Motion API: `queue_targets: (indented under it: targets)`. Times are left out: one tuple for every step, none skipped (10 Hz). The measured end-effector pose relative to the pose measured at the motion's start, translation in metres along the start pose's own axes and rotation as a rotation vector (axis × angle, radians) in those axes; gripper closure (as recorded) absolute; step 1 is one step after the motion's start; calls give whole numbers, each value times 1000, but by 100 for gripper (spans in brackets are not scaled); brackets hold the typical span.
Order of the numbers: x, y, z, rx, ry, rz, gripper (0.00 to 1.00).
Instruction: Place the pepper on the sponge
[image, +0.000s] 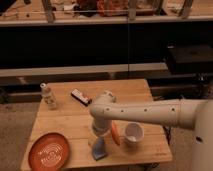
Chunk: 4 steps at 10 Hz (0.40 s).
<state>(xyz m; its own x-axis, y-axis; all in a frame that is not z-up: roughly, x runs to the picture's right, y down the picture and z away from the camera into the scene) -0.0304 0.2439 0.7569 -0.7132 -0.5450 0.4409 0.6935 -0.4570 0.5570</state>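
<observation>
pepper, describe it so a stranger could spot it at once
On the wooden table, look near the front edge under the white arm, where the gripper hangs above the light-blue sponge. The pepper is between that sponge and the white cup. It is slim, tapered and orange-red, unlike the big round orange plate at left.

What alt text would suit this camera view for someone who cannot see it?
A white robot arm reaches across a wooden table, its gripper low over a light-blue sponge, with a slim orange pepper beside it. A white cup, an orange plate and a small bottle also stand on the table.
</observation>
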Motion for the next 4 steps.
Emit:
queue_targets:
  targets:
    - [0, 0, 0, 1, 0, 4, 20]
    - [0, 0, 1, 3, -1, 8, 20]
    - [-1, 0, 2, 6, 0, 12, 20]
    - [0, 0, 2, 9, 2, 17, 20]
